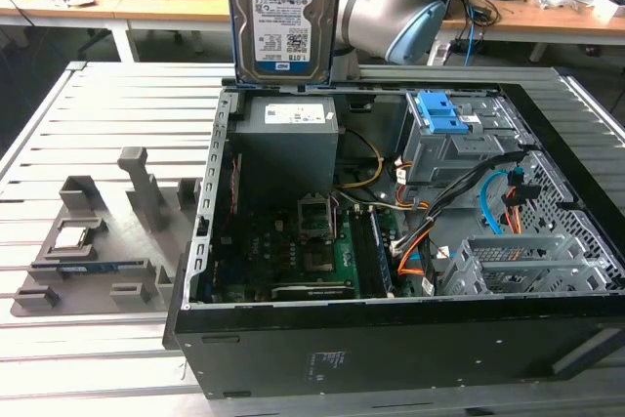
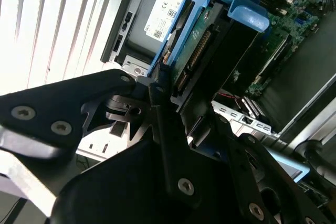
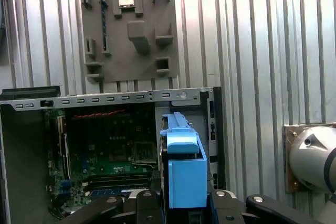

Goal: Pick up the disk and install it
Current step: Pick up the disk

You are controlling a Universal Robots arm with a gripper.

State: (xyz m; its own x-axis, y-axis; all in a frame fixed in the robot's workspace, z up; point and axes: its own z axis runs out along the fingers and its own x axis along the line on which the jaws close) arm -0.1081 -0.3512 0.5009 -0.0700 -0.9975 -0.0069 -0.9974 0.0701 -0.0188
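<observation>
Evidently the gripper [image 2: 159, 88] is holding the disk [image 1: 283, 21], clamped shut on one edge. The disk is hanging upright above the far side of the open computer case [image 1: 391, 358], over the grey power supply [image 1: 288, 139] towards the exterior view's left. It is looking like a stiff, fairly heavy, shock-sensitive slab of smooth silver metal. Its bright blue plastic bracket [image 3: 184, 177] is offering the safest edges to grip, clear of the paper label and connector pins.
</observation>
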